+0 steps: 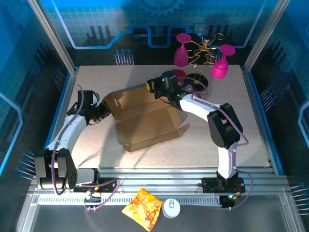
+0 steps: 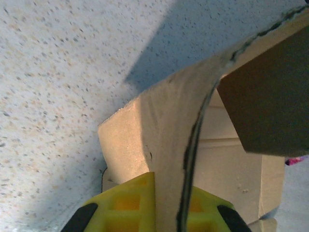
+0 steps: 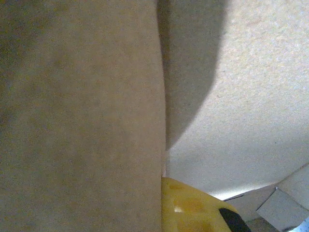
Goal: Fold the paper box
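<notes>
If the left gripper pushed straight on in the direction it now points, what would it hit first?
The paper box itself. Its cardboard sits clamped between the jaws of the left gripper and runs straight ahead. Pushing on would probably drive that sheet into the box's next panel, though depth is unclear.

surface: speckled beige table (image 1: 231,130) | on it: 1 paper box (image 1: 145,126) (brown cardboard, left of centre)

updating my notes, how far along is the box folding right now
Done: the brown corrugated cardboard mailer box looks partly formed, its near wall raised off the speckled table. In hand: the left gripper pinches a left-side panel and the right gripper grips the far lid panel, both shut on cardboard. Left: the lid is open, not yet folded over and tucked.
</notes>
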You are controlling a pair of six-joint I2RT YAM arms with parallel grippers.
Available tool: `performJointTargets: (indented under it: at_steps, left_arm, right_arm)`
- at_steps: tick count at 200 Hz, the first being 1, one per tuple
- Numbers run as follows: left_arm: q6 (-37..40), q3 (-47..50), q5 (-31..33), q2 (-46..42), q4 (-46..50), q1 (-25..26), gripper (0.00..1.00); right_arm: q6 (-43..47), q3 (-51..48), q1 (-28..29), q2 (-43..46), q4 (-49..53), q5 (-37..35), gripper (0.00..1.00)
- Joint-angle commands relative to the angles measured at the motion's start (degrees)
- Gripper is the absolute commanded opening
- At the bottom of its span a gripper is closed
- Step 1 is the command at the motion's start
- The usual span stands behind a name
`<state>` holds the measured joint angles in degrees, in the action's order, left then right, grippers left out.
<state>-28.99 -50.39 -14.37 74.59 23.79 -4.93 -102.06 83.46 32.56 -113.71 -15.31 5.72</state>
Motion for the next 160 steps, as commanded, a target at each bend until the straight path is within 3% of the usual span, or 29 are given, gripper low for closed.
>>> performJointTargets:
  at_steps: [1, 9, 20, 51, 79, 118, 160]
  left_arm:
    - [-2.54, 0.79, -4.78, -1.95, 1.53, -0.49, 0.28]
    - [-2.05, 0.60, -4.71, -2.54, 2.91, -0.59, 0.39]
    - [-1.87, 0.27, -4.53, -3.87, 4.03, -1.16, 0.47]
    - [1.89, -0.60, -2.27, -8.02, 5.10, -2.95, 0.53]
    - [8.27, -1.65, 2.36, -8.73, 7.28, -6.13, 0.42]
    - [10.29, -1.01, 3.12, -6.78, 1.54, -10.00, 0.26]
    - [19.70, -0.35, -2.06, 1.02, -4.85, -8.97, 0.25]
  right_arm:
    - [1.71, -0.29, -0.69, -0.94, -3.39, 1.26, 0.00]
    - [1.84, -0.91, -0.72, -0.97, -4.16, 1.58, 0.00]
    - [2.26, -1.55, -0.82, -0.91, -5.38, 1.96, 0.00]
    - [2.44, -1.86, -1.18, -0.91, -5.72, 2.42, 0.00]
    - [2.96, -0.75, -1.62, -1.29, -4.87, 3.44, 0.00]
    - [2.86, 0.36, -1.78, -2.22, -4.66, 4.31, 0.00]
    - [2.91, 1.52, -1.72, -3.01, -4.33, 5.20, 0.00]
